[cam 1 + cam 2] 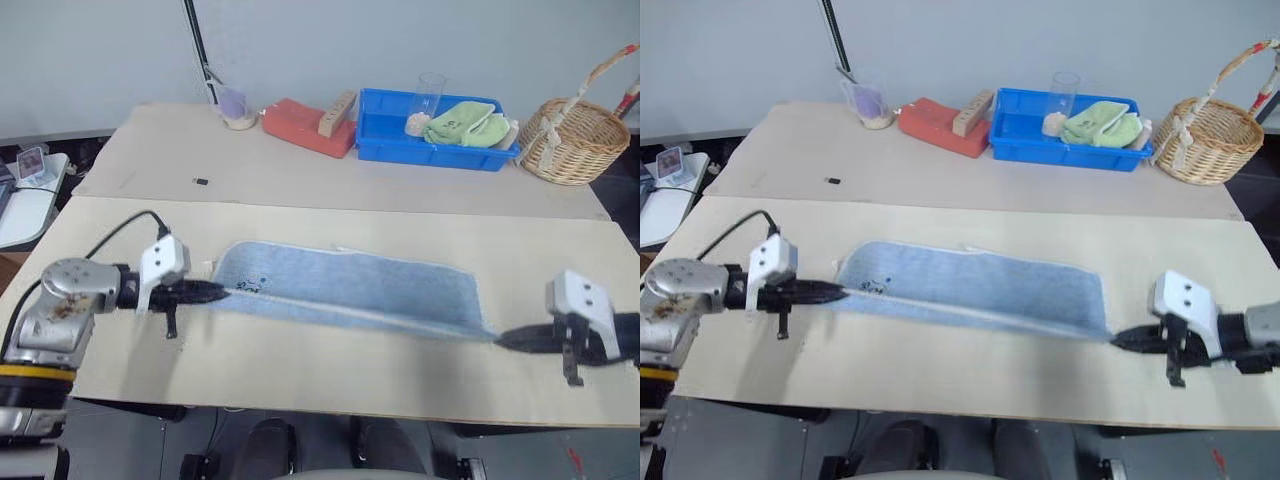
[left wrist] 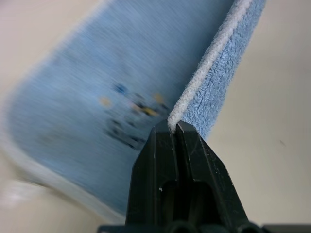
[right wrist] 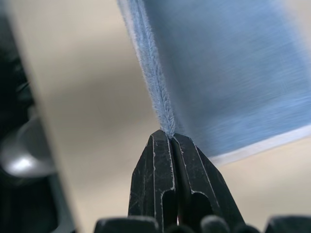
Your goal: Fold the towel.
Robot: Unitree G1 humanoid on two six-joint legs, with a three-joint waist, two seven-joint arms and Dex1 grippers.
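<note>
Pinched between the left gripper [image 2: 175, 127] and right gripper [image 3: 169, 134], both pressed together on opposite corners, the towel [image 1: 350, 288] is stretched low over the table [image 1: 330, 375]. One lengthwise fold appears under way; further folds seem left.

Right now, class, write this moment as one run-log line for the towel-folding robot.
task: fold | light blue terry-cloth towel: stretched over beige table | left gripper: shut on towel's end | right gripper: shut on opposite end
</note>
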